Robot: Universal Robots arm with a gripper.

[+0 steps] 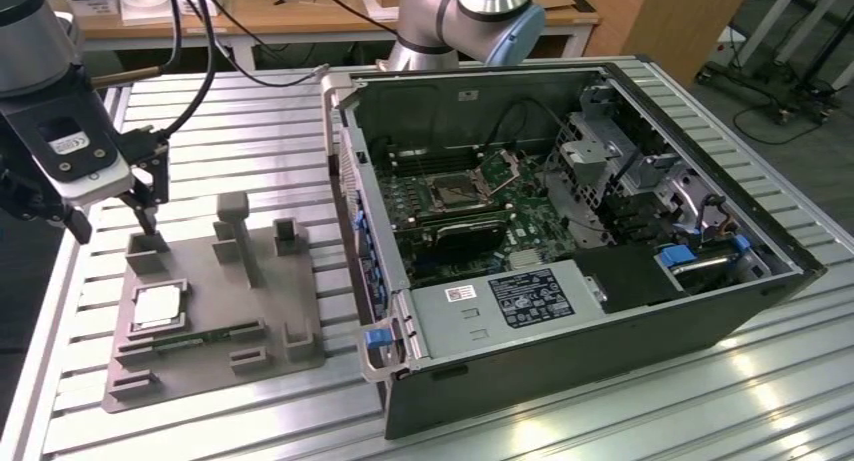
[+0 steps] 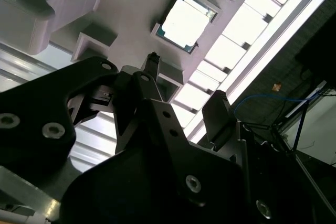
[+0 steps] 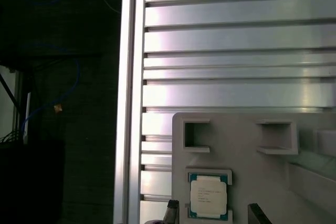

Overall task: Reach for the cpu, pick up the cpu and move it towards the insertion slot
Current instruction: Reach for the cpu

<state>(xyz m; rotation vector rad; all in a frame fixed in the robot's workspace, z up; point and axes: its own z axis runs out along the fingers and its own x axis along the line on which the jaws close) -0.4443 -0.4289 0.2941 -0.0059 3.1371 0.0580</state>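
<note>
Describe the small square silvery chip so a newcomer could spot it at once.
At the exterior view's left of the open black computer case, a grey plastic tray lies on the ribbed metal table. The cpu lies flat in it: square and shiny among upright grey posts.

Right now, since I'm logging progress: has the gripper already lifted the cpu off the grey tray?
No, the cpu lies flat in the tray recess, apart from the open gripper.

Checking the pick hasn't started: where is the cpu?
On the exterior view's left, the cpu lies in a recess of the grey tray, beside the open computer case.
</note>
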